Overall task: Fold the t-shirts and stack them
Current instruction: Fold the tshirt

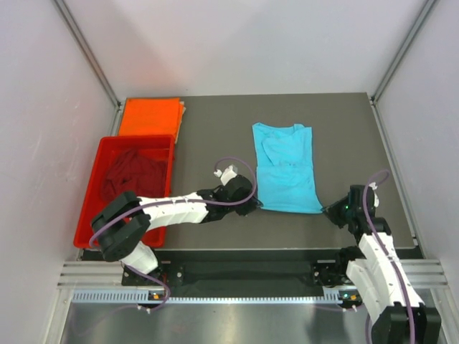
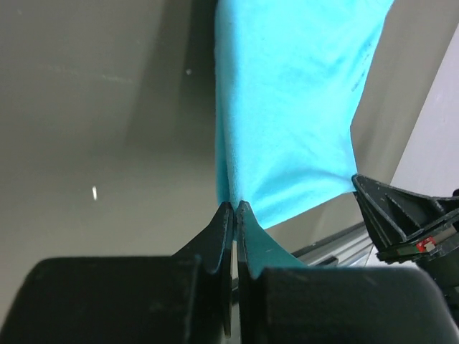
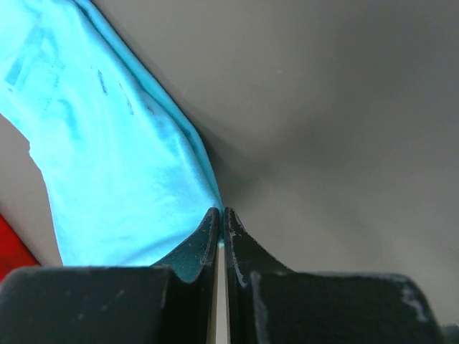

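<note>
One done, I'd say: the orange t-shirt (image 1: 149, 117) lay folded at the far left of the counter (image 1: 215, 143). The maroon t-shirt (image 1: 133, 173) sat crumpled in the red tray (image 1: 136, 140). The left tool (image 1: 254, 206) and right tool (image 1: 330, 211) each pinched a near hem corner of the turquoise t-shirt (image 1: 285, 168), mid-counter and half-folded.

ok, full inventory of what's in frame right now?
turquoise t-shirt: 1, turquoise-blue, table centre, half-folded
orange t-shirt: 1, bright orange, folded, far left of the table, behind the tray
maroon t-shirt: 1, dark red, crumpled inside the tray
tray: 1, red plastic, left edge of the table
table: 1, dark grey
left gripper: 1, black, shut on the turquoise t-shirt's near-left corner
right gripper: 1, black, shut on its near-right corner
</note>
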Action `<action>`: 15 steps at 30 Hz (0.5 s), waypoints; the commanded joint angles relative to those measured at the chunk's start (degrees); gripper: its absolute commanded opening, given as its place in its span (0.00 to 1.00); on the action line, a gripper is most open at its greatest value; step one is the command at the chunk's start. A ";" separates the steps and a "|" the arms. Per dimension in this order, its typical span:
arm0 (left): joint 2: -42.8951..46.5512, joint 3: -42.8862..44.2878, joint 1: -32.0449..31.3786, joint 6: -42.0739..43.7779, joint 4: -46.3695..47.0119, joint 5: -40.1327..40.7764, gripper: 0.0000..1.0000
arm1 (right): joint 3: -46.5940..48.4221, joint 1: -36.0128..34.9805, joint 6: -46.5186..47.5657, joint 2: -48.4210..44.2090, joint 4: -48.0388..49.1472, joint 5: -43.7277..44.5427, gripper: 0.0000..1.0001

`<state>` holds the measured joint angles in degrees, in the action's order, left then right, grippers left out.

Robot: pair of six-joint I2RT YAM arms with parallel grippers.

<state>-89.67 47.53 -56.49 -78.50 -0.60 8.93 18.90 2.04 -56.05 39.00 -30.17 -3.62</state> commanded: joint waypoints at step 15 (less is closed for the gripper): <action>0.73 8.98 -1.17 10.46 -7.92 2.85 0.00 | 12.12 0.42 8.06 -5.35 -4.64 1.15 0.00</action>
<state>-88.07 51.81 -58.04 -72.49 -6.37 10.39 26.96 2.04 -50.54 31.75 -38.20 -3.73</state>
